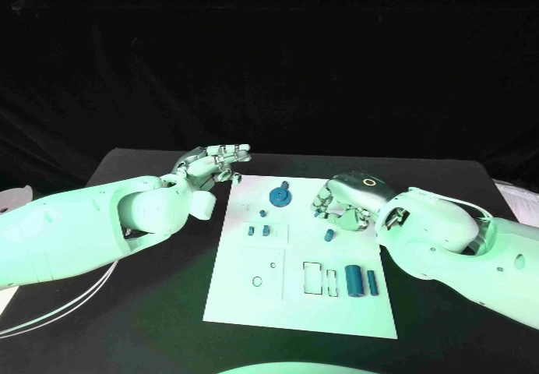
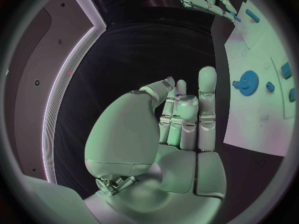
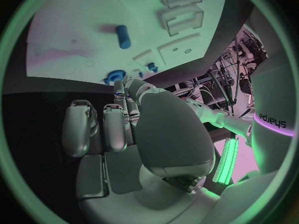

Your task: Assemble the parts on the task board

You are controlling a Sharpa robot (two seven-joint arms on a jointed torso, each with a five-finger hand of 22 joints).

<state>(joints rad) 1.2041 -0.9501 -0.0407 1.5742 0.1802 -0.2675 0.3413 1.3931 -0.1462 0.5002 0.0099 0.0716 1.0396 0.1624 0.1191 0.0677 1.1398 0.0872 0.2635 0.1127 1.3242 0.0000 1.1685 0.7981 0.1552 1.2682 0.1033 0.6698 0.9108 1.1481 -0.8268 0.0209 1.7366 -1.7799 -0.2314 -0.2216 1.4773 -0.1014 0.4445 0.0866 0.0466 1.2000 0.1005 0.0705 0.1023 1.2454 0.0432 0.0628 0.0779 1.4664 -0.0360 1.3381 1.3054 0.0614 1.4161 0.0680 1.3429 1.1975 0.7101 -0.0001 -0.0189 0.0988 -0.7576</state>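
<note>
The white task board (image 1: 301,300) lies in the middle of the black table. A blue gear (image 1: 281,195) stands near its far edge and also shows in the left wrist view (image 2: 248,79). Small blue pieces (image 1: 257,230) lie closer in, a short peg (image 1: 329,234) lies near the right side, and two cylinders (image 1: 361,281) lie at the near right. My left hand (image 1: 213,165) hovers off the board's far left corner with its fingers (image 2: 187,114) straight and nothing in it. My right hand (image 1: 343,206) hangs over the board's far right part, fingers curled; a blue bit shows at its fingertips (image 2: 235,18), held or not I cannot tell.
Rectangular recesses (image 1: 313,278) and a small round hole (image 1: 257,281) mark the board's near half. Bare black table lies on both sides of the board. A white cable (image 1: 68,308) runs along the table's left side.
</note>
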